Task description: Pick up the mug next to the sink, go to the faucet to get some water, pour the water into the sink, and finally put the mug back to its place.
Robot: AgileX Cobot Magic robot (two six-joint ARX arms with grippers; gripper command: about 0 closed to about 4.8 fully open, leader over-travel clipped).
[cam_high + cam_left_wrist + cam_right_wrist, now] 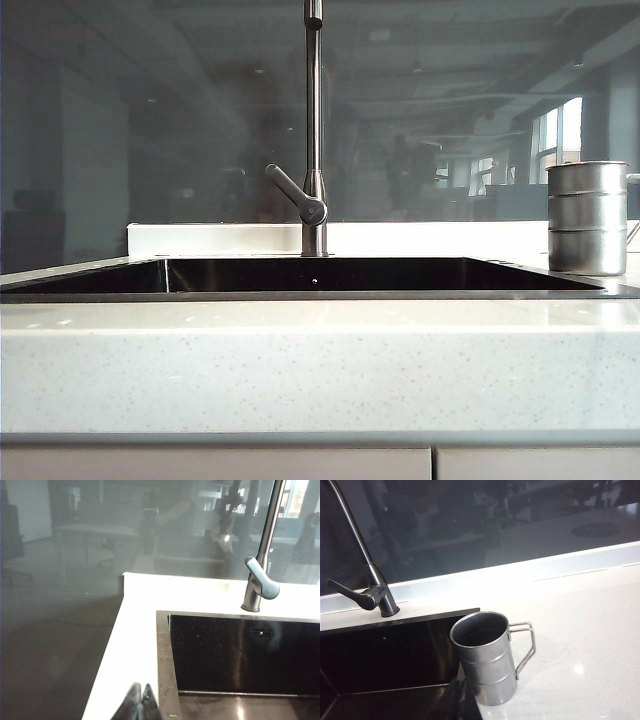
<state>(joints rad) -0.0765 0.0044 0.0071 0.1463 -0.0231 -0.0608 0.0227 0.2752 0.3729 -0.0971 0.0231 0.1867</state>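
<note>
The steel mug (587, 217) (487, 655) stands upright on the white counter at the right end of the black sink (330, 276) (240, 655) (385, 655), its wire handle turned away from the basin. Behind the basin's middle rises the faucet (314, 130) (260, 575) (370, 580), its lever angled to the left in the exterior view. Neither arm shows in the exterior view. My right gripper (462, 700) is shut and empty, hanging just short of the mug over the sink's right rim. At the sink's left rim my left gripper (141, 702) is nearly shut.
A dark glass wall (150, 120) backs the counter right behind the faucet. The white speckled counter (320, 360) (590, 630) runs along the front and spreads to the right of the mug. A narrow strip of counter (135, 630) lies left of the sink, ending at an edge.
</note>
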